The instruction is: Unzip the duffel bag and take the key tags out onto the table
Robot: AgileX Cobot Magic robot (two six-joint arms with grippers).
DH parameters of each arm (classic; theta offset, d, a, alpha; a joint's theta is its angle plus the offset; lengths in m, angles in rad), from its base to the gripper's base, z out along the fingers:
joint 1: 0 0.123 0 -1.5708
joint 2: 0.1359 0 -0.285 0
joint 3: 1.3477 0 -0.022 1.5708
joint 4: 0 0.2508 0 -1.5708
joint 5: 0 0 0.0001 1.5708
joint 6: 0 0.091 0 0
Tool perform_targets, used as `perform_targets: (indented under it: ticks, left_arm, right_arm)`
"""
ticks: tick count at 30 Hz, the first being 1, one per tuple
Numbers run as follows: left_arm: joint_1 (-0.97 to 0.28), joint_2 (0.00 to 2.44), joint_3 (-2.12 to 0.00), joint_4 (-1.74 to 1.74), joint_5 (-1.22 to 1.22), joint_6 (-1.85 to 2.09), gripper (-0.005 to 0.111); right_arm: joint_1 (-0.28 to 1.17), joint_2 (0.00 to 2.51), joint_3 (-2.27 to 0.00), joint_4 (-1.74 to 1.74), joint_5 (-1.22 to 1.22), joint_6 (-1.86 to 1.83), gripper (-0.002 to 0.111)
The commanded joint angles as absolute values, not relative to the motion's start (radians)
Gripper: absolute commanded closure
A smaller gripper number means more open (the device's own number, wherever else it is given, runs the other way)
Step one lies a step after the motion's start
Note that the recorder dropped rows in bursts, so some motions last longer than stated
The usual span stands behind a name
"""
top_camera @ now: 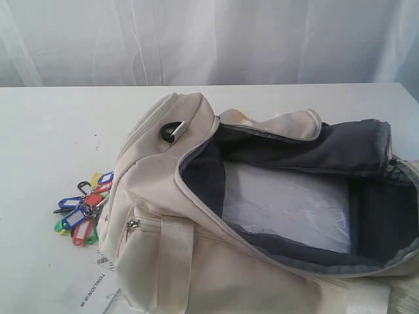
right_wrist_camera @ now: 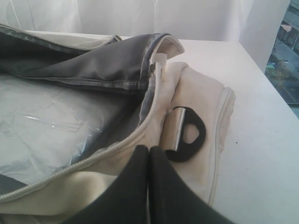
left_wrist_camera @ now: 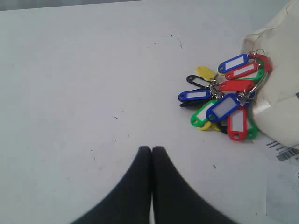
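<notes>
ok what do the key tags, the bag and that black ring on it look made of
Key tags: glossy coloured plastic, shiny, with white label windows. Duffel bag: matte cream woven fabric, soft and creased, with a dark grey lining that looks like thin cloth. D-ring: smooth black, plastic or coated metal, cannot tell which.

- left matte black two-finger gripper (left_wrist_camera: 151, 151): fingers pressed flat together, tips touching.
- right matte black two-finger gripper (right_wrist_camera: 149, 150): fingers closed the same way, tips touching.

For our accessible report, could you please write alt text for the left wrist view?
A bunch of coloured key tags lies on the white table beside a corner of the cream duffel bag. The left gripper is shut, holding nothing.
</notes>
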State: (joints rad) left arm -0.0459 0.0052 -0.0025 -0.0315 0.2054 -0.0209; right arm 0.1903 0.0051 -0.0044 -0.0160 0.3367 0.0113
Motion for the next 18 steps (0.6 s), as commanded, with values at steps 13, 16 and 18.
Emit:
perform_targets:
  ticks: [13,16,18]
  left_arm:
    - [-0.002,0.0,0.0,-0.031,0.203,-0.021,0.107]
    - [0.017,0.0,0.0,-0.031,0.203,-0.021,0.107]
    - [0.017,0.0,0.0,-0.031,0.203,-0.021,0.107]
  right_arm:
    - [0.19,0.0,0.0,-0.025,0.335,0.0,0.108]
    - [0.19,0.0,0.0,-0.025,0.335,0.0,0.108]
    - [0.19,0.0,0.0,-0.025,0.335,0.0,0.108]
